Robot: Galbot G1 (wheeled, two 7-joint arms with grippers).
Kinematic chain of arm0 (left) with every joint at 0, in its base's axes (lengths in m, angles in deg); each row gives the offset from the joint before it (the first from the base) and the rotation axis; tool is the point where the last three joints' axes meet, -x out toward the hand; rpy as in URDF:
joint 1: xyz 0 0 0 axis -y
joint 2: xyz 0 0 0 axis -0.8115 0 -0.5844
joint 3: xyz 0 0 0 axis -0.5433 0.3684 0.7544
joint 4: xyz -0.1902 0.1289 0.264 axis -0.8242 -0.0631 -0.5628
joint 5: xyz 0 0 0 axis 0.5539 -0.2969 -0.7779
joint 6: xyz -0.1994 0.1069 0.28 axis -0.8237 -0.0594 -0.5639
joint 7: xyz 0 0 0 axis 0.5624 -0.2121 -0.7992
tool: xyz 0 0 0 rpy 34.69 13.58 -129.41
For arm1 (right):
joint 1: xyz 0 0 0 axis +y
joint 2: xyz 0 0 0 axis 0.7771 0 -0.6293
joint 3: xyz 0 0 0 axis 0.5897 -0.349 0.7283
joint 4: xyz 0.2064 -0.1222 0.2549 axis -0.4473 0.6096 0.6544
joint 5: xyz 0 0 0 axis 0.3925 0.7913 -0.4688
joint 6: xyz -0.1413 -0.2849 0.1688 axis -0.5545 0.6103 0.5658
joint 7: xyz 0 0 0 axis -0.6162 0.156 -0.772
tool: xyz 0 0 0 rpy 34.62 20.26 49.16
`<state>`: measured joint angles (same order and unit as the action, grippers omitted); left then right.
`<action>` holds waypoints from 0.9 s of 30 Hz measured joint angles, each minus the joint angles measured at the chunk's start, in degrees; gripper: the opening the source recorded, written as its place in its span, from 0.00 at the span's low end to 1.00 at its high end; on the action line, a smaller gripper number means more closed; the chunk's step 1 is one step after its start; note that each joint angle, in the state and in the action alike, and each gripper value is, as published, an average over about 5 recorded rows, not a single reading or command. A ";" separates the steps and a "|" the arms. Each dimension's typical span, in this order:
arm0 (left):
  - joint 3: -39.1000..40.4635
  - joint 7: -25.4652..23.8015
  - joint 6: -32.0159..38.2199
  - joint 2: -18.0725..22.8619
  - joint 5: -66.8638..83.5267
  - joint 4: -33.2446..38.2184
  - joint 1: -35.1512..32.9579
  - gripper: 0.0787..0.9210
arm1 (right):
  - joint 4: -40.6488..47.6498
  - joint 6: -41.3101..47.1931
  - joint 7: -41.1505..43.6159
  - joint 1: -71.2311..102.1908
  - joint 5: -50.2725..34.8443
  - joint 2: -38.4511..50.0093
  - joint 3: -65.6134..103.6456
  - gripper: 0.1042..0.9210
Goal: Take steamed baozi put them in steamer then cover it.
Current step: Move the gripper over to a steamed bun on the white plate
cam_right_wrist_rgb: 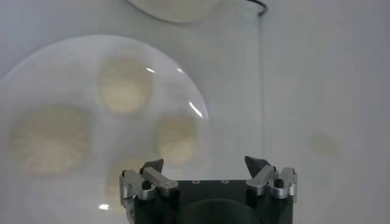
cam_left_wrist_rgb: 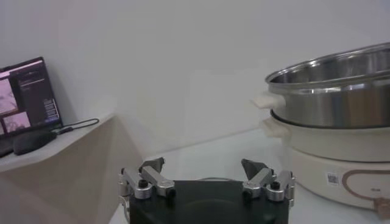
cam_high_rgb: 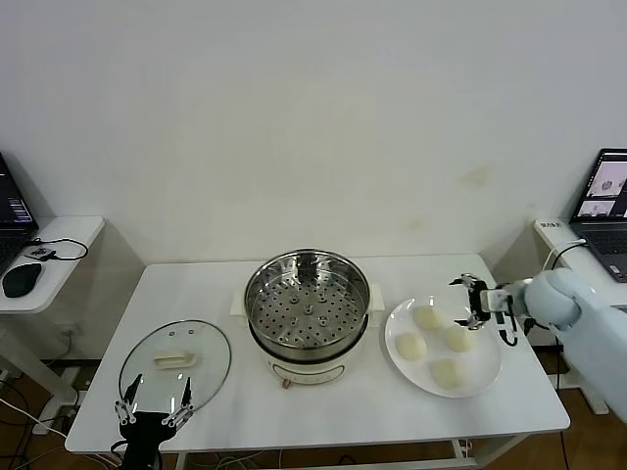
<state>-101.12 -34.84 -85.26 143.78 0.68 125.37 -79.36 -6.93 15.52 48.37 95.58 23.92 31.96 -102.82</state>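
Several cream-white steamed baozi (cam_high_rgb: 427, 316) (cam_right_wrist_rgb: 125, 85) lie on a white plate (cam_high_rgb: 487, 370) (cam_right_wrist_rgb: 67, 52) at the right of the table. My right gripper (cam_high_rgb: 470, 302) (cam_right_wrist_rgb: 204, 162) hovers open over the plate's far right edge, with nothing between its fingers. The steamer (cam_high_rgb: 263, 286) (cam_left_wrist_rgb: 332, 91) stands uncovered at the table's middle, and its perforated tray (cam_high_rgb: 309, 315) holds nothing. The glass cover (cam_high_rgb: 204, 345) lies flat to the steamer's left. My left gripper (cam_high_rgb: 154, 403) (cam_left_wrist_rgb: 203, 164) is open and holds nothing. It sits at the cover's near edge.
A side desk on the left holds a laptop (cam_left_wrist_rgb: 27, 91) and a mouse (cam_high_rgb: 20, 280). Another laptop (cam_high_rgb: 609, 196) stands on a desk at the right. The white table (cam_high_rgb: 323, 411) ends close to the left gripper.
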 measured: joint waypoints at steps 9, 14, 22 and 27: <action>-1.09 -0.13 -0.47 -0.68 0.54 -0.07 0.72 0.88 | 8.87 0.01 1.97 -7.02 -0.19 -5.81 -8.71 0.88; -1.69 -0.16 -0.57 -0.83 0.96 -0.21 0.90 0.88 | 12.83 0.13 2.59 -8.81 0.44 -8.78 -10.94 0.88; -2.20 -0.15 -0.57 -1.04 1.31 -0.20 0.82 0.88 | 17.72 0.58 3.00 -10.44 1.95 -12.50 -12.89 0.88; -2.47 -0.11 -0.56 -1.11 1.39 -0.16 0.78 0.88 | 20.16 0.65 3.11 -10.98 2.77 -14.43 -13.53 0.85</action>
<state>-103.60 -34.96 -85.82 142.67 2.07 125.21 -78.57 13.23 16.17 51.48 84.60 26.70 17.54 -116.36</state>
